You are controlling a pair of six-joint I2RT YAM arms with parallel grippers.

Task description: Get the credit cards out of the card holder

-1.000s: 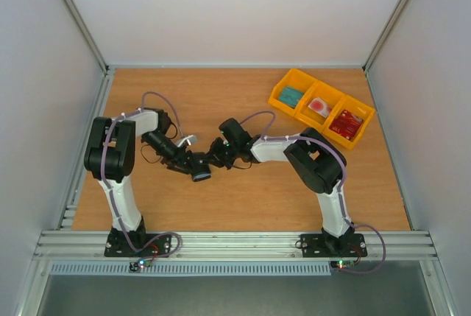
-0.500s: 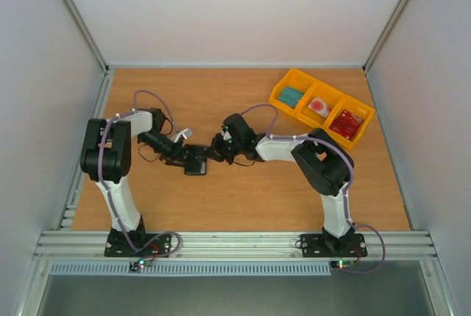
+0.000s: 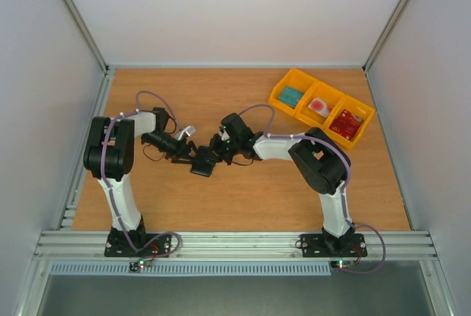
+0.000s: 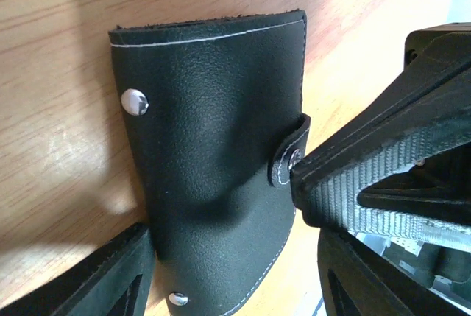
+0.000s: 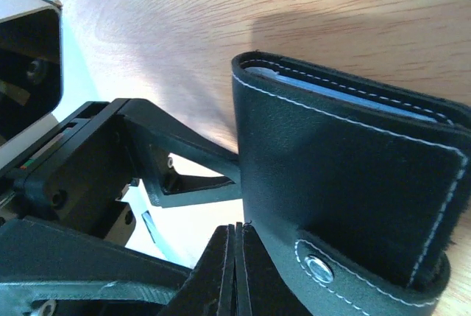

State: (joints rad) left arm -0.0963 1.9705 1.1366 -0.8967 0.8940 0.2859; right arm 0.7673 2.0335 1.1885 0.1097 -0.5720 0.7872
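Shifted slightly toward the back of the wooden desk (image 3: 243, 205) since a second ago, the left gripper (image 4: 232, 275) stands with jaws parted, straddling the near end of the dark, leather-look bifold card holder (image 4: 210, 146) with pale stitching, which is tilted up off the wood at mid-desk. Opposite it, the right gripper (image 5: 235, 257) is closed tight, its tip touching the holder's small snap closure tab (image 4: 288, 158); whether it pinches the tab's edge is hard to tell. Pale edges of thin plastic credit cards (image 5: 346, 93) show inside the fold.
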